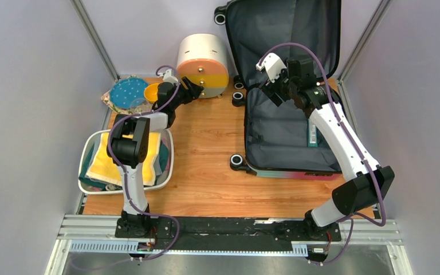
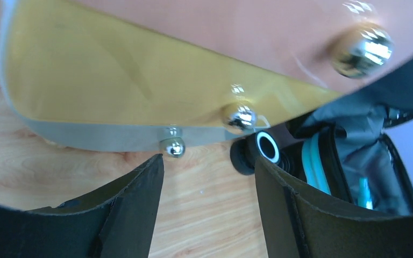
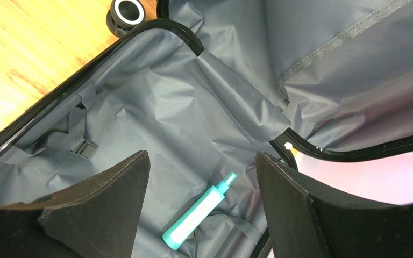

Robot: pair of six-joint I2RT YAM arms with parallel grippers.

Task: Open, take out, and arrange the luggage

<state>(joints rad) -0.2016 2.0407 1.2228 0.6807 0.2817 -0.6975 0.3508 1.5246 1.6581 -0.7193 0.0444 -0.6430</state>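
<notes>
The luggage lies open on the right of the table, its lid standing up against the back wall and dark grey lining showing. A teal spray bottle lies in the base. My right gripper hovers open and empty over the far left part of the base; in the right wrist view it is above the lining with the bottle below it. My left gripper is open and empty by the round cabinet's front, and its wrist view shows a luggage wheel to the right.
The round cream cabinet stands at the back centre, its yellow drawer front with chrome knobs close to the left fingers. A white basin of folded cloths sits front left. A blue dotted item and a yellow cup lie behind it.
</notes>
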